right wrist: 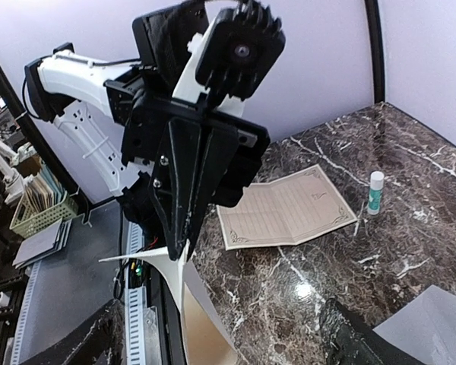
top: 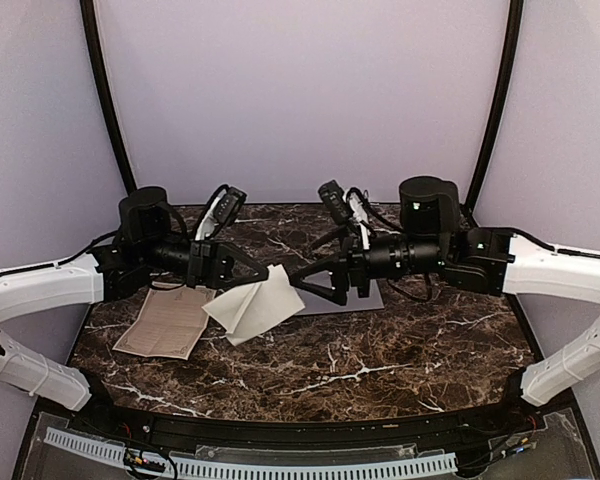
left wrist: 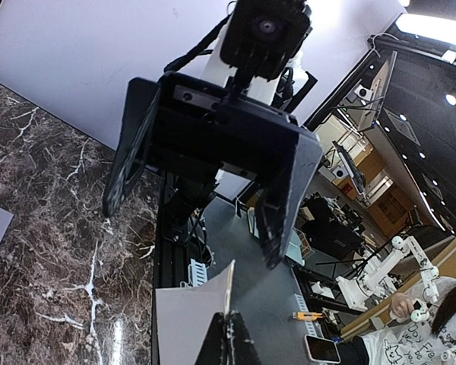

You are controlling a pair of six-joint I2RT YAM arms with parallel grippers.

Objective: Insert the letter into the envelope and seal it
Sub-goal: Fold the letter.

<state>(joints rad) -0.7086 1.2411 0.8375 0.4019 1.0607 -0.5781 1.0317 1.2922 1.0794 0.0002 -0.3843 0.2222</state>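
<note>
Envelope (top: 372,298) is lying flat on the counter (top: 380,365), rt of centre, directly under the R arm's wrist. In the top view only a grey-lavender strip of it is showing past the arm. A corner of it is also peeking in at the lower rt of the R wrist view and at the L edge of the L wrist view.

Letter (top: 255,305) is hanging in mid-air just L of the envelope, between the two arms and off the counter. It's folded, white outside, w/ a tan inner face showing in the R wrist view.

L gripper (top: 245,280) is reaching in from the L. Its jaws are together, clamped on the letter's upper part, and the sheet is drooping down from them toward the near edge.

R gripper (top: 317,283) is reaching in from the rt, above the envelope's L end and facing the L gripper almost tip to tip. Its jaws are standing wide apart w/ nothing gripped between them. The letter's rt corner is sitting just beside the R jaws; can't tell whether it's touching them.

Tan sheet (top: 168,322) is lying flat on the L side of the counter, under the L arm. It's unfolded, w/ a centre crease and an ornate border. In the top view the letter's lower edge is hanging near its rt side.

Glue stick (right wrist: 375,192) is standing upright on the counter just beside the tan sheet, well apart from the envelope.
</note>
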